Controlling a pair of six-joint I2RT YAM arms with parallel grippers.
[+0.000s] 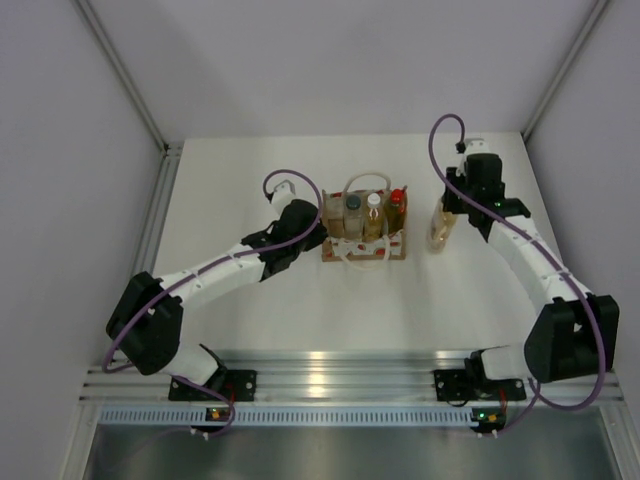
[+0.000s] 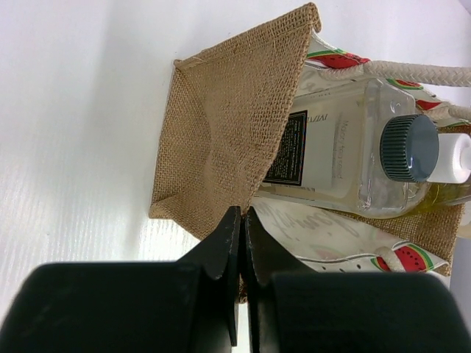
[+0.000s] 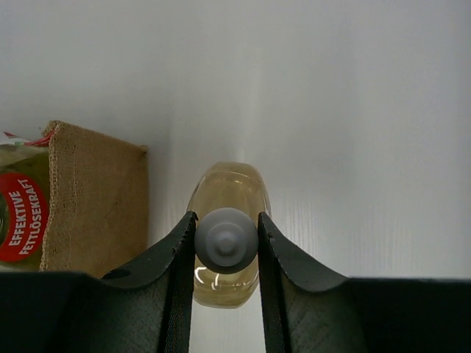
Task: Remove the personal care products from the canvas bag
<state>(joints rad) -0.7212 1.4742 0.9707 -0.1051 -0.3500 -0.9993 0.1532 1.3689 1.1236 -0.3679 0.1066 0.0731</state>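
The canvas bag [image 1: 340, 251] stands mid-table, tan burlap with white rope handles [image 2: 412, 70]. In it are a clear squarish bottle [image 2: 335, 151] with a dark cap [image 1: 352, 204], an amber bottle with a white cap [image 1: 374, 202] and a red-capped bottle [image 1: 397, 197] with a red label [image 3: 22, 217]. My left gripper [image 2: 243, 215] is shut on the bag's left rim. Another amber bottle [image 3: 228, 184] is upright outside the bag, just to its right. My right gripper [image 3: 227, 234] is shut on its pale cap. Whether this bottle touches the table I cannot tell.
White enclosure walls close in the table's left, right and far sides. An aluminium rail [image 1: 330, 385] with both arm bases runs along the near edge. White tabletop [image 1: 250, 310] lies in front of the bag and between the arms.
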